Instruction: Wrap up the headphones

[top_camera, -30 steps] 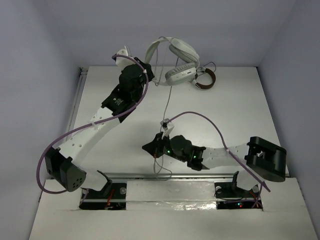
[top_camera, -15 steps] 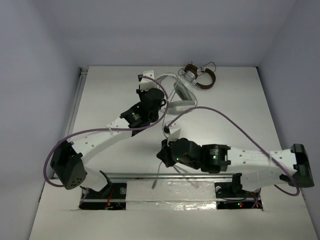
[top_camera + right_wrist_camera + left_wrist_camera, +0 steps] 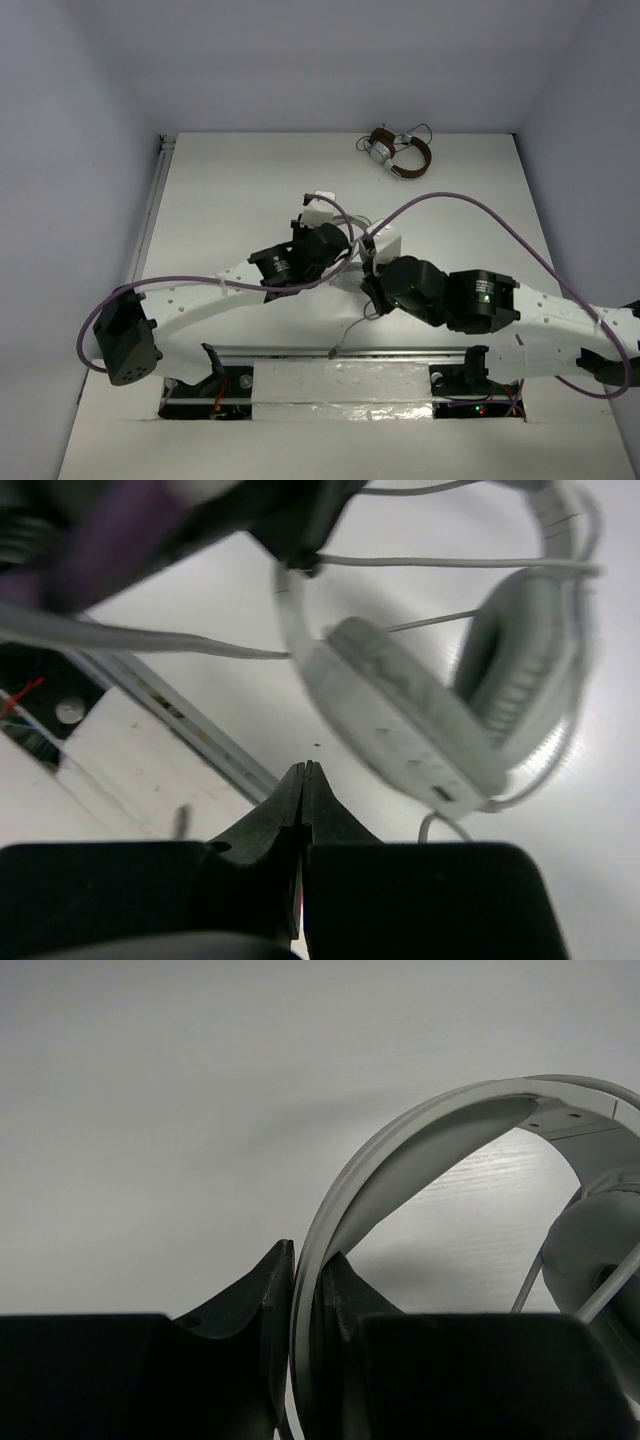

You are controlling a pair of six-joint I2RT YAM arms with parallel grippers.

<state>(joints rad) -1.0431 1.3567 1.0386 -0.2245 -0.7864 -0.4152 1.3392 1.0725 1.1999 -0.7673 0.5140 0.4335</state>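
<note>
The white headphones (image 3: 386,240) hang over the middle of the table, mostly hidden from above by the two arms. My left gripper (image 3: 311,235) is shut on their headband (image 3: 400,1150), which is pinched flat between the two fingers (image 3: 308,1260). One earcup (image 3: 590,1250) shows at the right of the left wrist view. In the right wrist view an earcup (image 3: 400,720) hangs close ahead, with the thin grey cable (image 3: 450,563) stretched across above it. My right gripper (image 3: 304,770), just right of the left one (image 3: 370,280), is shut on that cable. The cable's free end (image 3: 350,326) dangles to the plug (image 3: 332,352).
Small brown-and-silver headphones (image 3: 396,153) with a dark cord lie at the back of the table. A metal rail (image 3: 400,350) runs along the near edge, just under the dangling plug. White walls enclose the table on three sides. A purple hose (image 3: 470,205) arches over the right arm.
The left gripper has carried the white headphones from the back of the table to the near middle. The right arm has swung right and up beside it. The brown headphones stayed at the back.
</note>
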